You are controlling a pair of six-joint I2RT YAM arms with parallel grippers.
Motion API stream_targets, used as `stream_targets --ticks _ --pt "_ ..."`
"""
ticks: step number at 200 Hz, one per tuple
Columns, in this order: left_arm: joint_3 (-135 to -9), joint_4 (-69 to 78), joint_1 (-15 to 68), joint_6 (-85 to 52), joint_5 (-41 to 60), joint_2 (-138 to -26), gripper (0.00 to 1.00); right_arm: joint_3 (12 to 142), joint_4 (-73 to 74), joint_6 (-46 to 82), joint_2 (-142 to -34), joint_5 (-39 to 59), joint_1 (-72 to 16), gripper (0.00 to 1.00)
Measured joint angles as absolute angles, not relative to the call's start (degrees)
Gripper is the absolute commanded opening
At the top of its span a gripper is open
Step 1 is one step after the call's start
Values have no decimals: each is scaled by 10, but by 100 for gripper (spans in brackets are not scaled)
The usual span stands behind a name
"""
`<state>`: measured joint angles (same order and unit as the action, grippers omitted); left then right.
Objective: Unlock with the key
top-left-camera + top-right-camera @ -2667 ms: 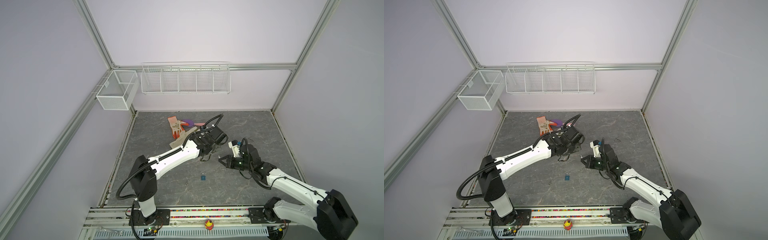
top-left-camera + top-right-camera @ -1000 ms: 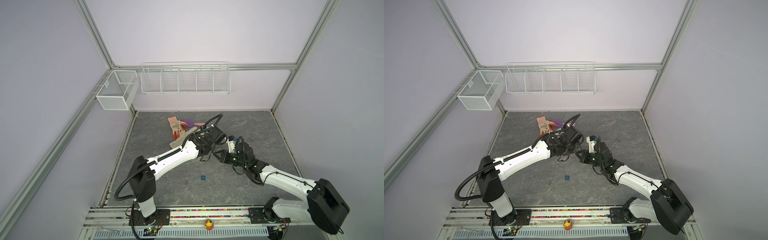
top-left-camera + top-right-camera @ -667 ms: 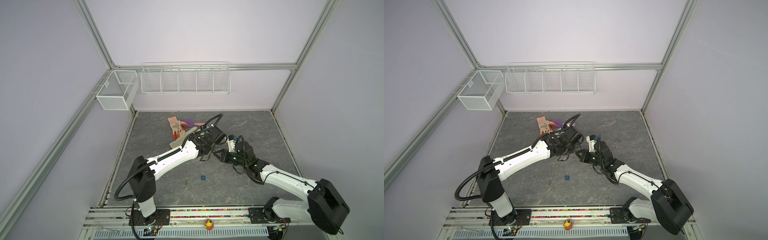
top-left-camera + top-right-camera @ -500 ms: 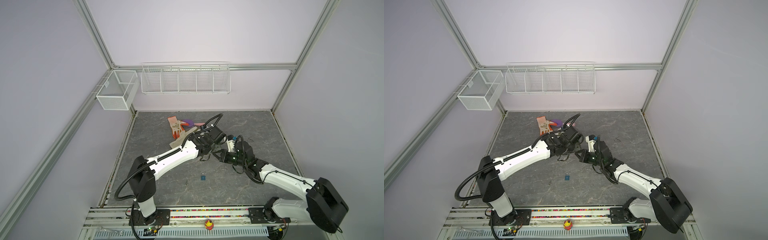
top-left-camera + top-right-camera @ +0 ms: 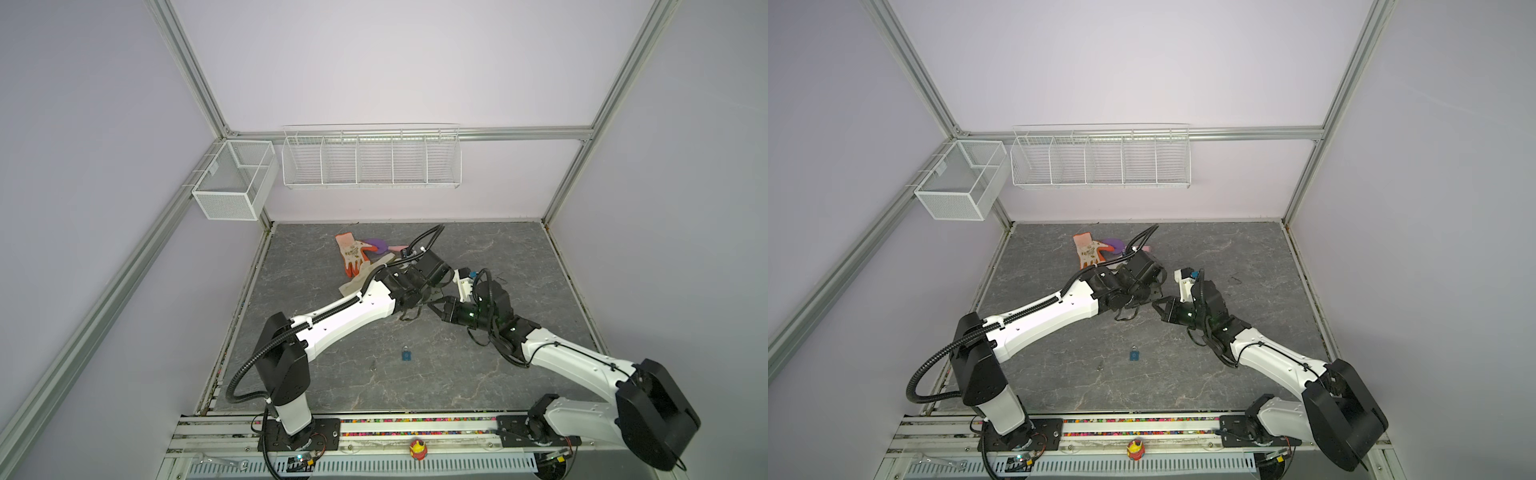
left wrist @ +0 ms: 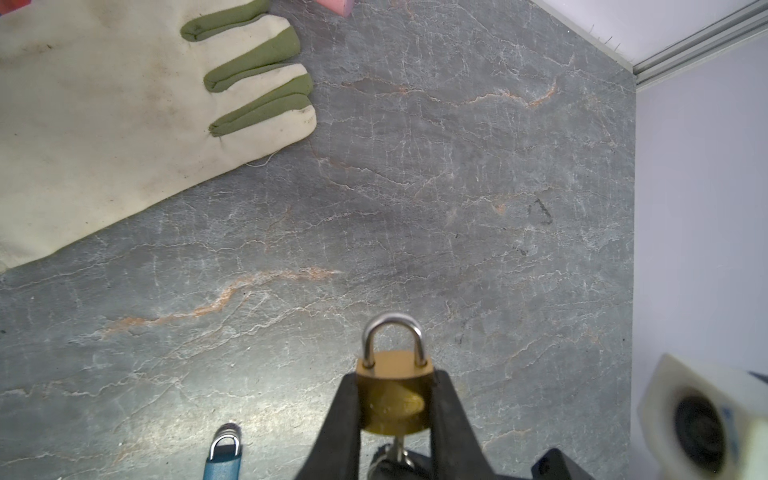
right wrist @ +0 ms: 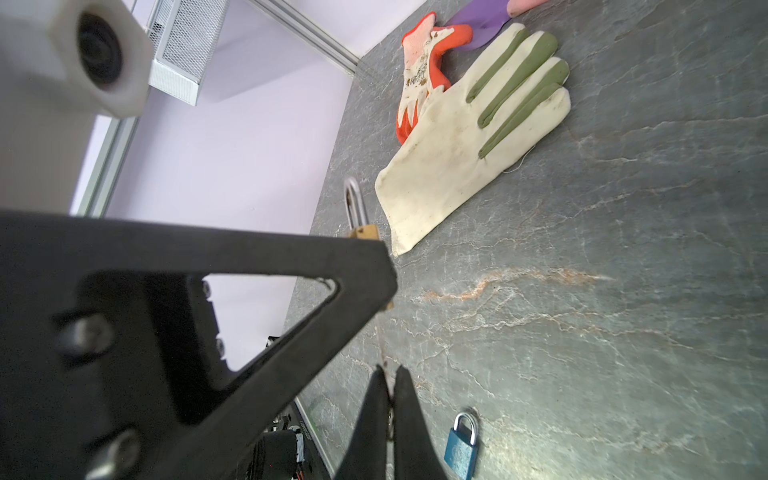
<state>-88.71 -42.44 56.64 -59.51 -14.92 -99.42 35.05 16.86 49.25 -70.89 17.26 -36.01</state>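
Brass padlock (image 6: pixel 394 390), held clear of the table (image 5: pixel 498 257) near its middle, body clamped crosswise between the narrow-set jaws of the left gripper (image 6: pixel 395 379), shackle (image 6: pixel 394 332) pointing away from the wrist and both of its legs seated in the body (hence locked at this stage). The key (image 6: pixel 398 446) projects from the underside of the body and appears to sit in the keyway. The right gripper (image 7: pixel 388 374) is pinched fully together on the key's head. Over the last few seconds the right arm has closed a short gap to meet the left gripper, and in both top views the two tools now stand tip to tip. The approach therefore appears complete, and the step in hand is judged to be the turn of the key, with the left gripper bracing the body against that twist. A blue padlock (image 7: pixel 460 446) lies unused on the table nearer the robot bases. A cream glove (image 6: pixel 124 124) and an orange glove (image 7: pixel 419 70) lie toward the back wall, apart from the work.
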Motion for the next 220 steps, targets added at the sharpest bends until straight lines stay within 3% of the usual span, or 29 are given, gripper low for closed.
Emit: stream_targets --ticks 220 --pt "-881 -434 563 -560 -134 -989 0 390 92 456 -717 238 -339 6"
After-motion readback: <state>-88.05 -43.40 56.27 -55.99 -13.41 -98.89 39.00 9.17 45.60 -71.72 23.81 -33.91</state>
